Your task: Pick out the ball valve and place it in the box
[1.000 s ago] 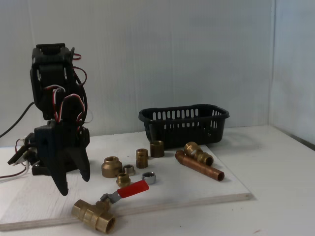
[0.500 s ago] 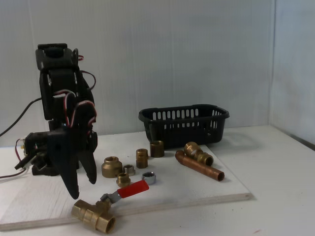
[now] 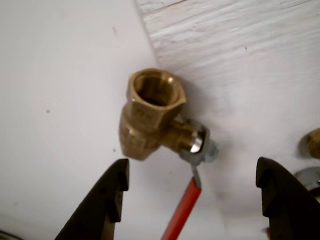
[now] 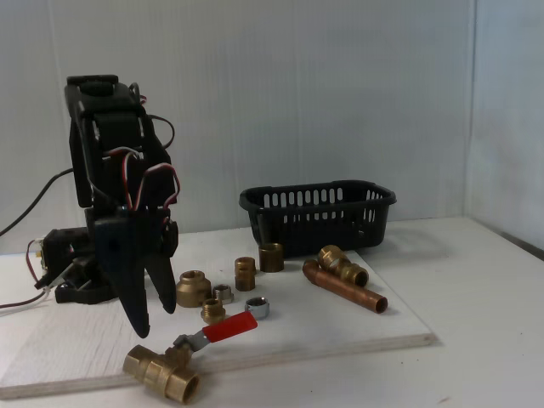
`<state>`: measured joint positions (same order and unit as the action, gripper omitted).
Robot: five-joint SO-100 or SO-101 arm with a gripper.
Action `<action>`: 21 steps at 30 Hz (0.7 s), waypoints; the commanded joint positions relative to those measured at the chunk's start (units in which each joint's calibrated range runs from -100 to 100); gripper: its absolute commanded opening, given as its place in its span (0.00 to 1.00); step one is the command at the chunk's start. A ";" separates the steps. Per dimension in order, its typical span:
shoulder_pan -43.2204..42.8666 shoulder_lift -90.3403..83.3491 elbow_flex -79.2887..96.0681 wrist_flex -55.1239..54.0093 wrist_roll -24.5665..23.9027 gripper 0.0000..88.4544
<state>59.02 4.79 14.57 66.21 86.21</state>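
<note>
The gripper [image 4: 155, 323] has moved rightward and stopped over the last second, now hanging jaws wide apart and empty just above the ball valve [image 4: 163, 371], which is lying at the white board's [image 4: 357, 327] front edge, so grasping seems imminent. Going rightward I am counting one valve, seven small fittings [image 4: 246, 274], one copper pipe [image 4: 344, 289], one box [image 4: 318, 217].

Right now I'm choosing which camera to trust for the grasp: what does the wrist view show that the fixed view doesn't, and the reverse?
Wrist view alone: straight down the valve's open threaded end, with the open jaws at either side of its red handle. Fixed view alone: the black basket, the copper pipe, the small brass fittings and the arm above. Both: the valve, its handle and the gripper, not yet touching it.
</note>
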 commanded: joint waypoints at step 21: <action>2.16 11.11 -14.39 -0.73 0.29 0.32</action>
<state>61.17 15.88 3.86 65.52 86.21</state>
